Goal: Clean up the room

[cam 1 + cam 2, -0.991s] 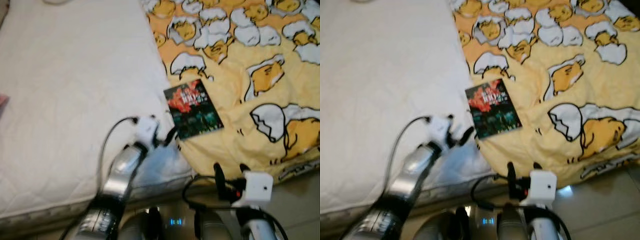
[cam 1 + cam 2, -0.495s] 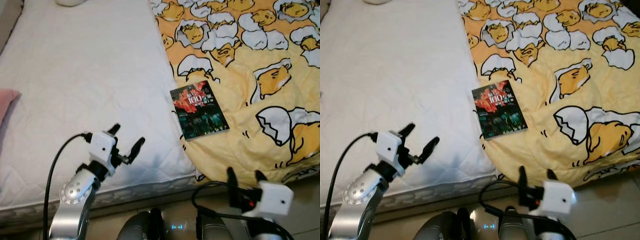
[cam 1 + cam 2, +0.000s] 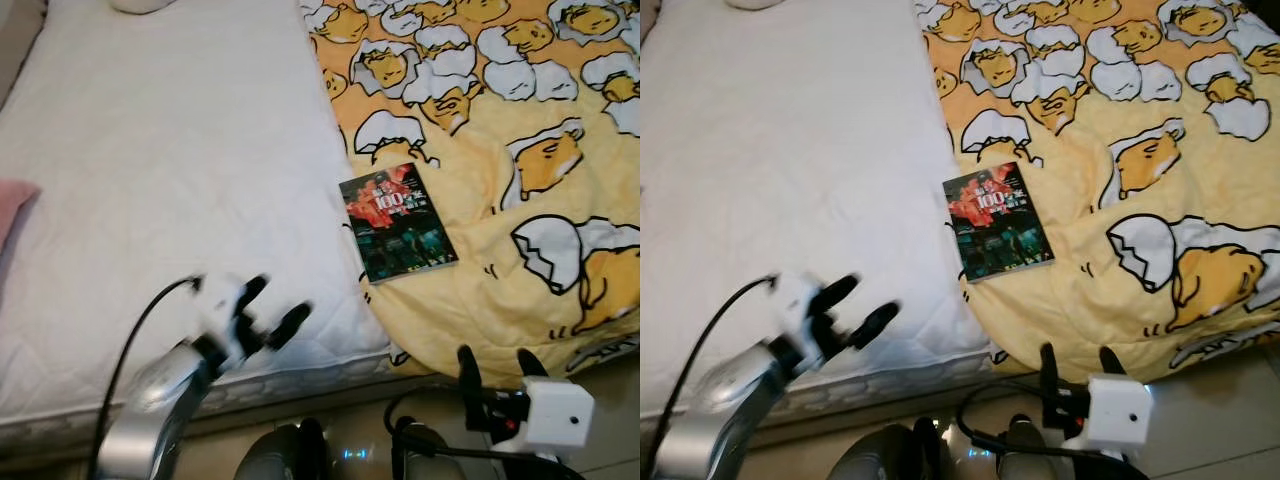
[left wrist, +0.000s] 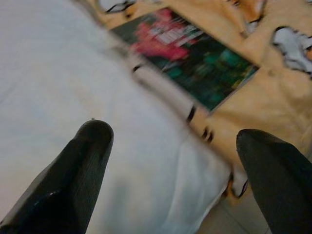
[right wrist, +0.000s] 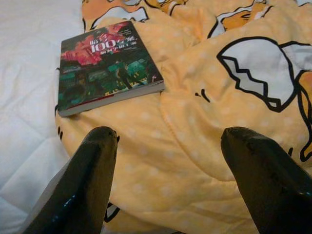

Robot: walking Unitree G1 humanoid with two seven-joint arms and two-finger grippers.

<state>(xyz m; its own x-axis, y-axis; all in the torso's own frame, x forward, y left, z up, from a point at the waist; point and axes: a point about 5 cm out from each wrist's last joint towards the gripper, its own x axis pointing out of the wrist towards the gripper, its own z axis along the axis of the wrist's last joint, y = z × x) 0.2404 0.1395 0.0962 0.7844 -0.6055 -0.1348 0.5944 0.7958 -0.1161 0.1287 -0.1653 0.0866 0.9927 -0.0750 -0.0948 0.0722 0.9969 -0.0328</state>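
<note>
The tidying looked barely begun: the book [image 3: 398,222] lay ungrasped on the quilt [image 3: 520,150] near the bed's [image 3: 150,150] foot edge, while the left end effector [image 3: 262,313] and right end effector [image 3: 494,362] hovered apart-fingered and empty nearby.

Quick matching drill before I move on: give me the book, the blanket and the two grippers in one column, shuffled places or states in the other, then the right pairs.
Things:
1. book
2. yellow blanket
3. left gripper
4. right gripper

Places or states:
A. open, over the white mattress near its front edge
B. lies flat on the blanket, beside the mattress
C. open, low at the bed's front edge, below the book
D. printed with egg characters

Pairs: 1-B, 2-D, 3-A, 4-C
</note>
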